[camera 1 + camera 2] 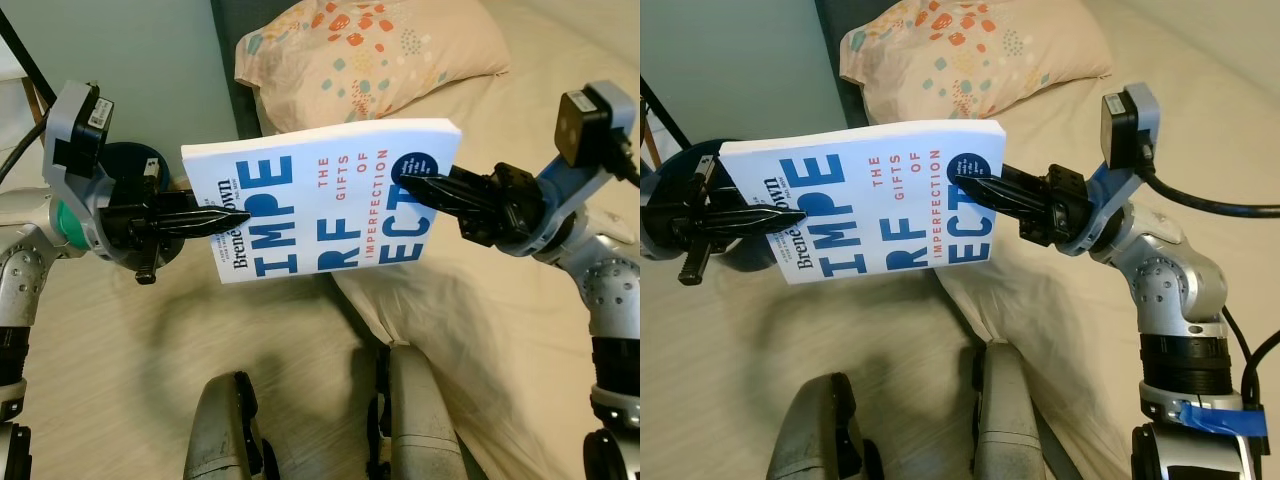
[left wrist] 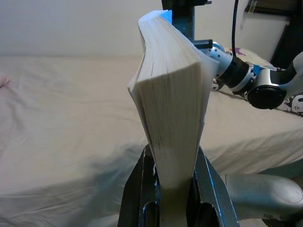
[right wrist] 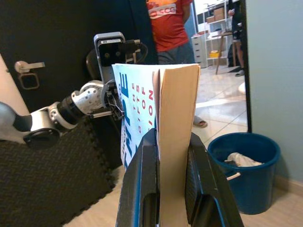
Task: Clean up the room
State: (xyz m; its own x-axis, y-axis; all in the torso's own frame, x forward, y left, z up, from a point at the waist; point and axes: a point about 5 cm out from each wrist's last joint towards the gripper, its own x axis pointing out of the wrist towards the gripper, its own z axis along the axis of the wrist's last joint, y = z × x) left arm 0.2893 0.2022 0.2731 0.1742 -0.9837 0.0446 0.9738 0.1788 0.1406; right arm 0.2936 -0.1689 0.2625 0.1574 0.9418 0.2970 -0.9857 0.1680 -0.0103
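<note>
Left gripper & right gripper both clamp book; pillow beyond, blue bucket behind left gripper

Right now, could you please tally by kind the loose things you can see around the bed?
White paperback book with blue lettering, clamped between left pincer and right pincer: 1
Peach patterned pillow: 1
Blue plastic bucket: 1
Panda-patterned bedding: 1
Total: at least 4
</note>
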